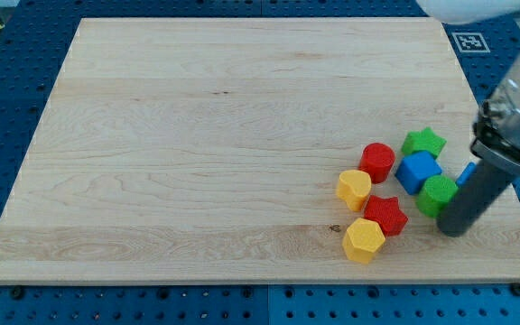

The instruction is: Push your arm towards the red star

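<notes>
The red star [385,215] lies on the wooden board [197,135] at the view's lower right. My tip [452,231] rests on the board to the right of the red star, a block's width away, just below a green block [439,194]. A yellow hexagonal block [364,240] touches the red star at its lower left. A yellow block [354,189] sits at its upper left. A red round block [377,162] is above that. A blue cube [418,171] and a green star [423,143] sit further up right.
A second blue block [466,172] shows partly behind the rod at the right. The board's right edge [513,217] is close to the tip. A blue perforated table [7,72] surrounds the board.
</notes>
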Controlling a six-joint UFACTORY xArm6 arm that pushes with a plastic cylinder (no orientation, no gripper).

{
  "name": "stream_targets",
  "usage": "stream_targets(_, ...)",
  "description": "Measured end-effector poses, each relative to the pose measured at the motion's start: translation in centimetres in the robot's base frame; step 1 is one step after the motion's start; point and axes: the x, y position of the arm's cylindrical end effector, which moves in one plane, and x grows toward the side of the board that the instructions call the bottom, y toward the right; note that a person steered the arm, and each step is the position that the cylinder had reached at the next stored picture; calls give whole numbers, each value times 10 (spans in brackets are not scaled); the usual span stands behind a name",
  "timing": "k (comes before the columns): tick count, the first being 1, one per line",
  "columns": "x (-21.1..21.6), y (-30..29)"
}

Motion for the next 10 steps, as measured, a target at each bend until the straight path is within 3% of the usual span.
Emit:
stream_targets(2, -85, -14)
stream_targets(3, -82, -23)
stream_targets(6, -18, -29)
stream_targets(8, -16, -27)
stream_targets(10, 16, -24)
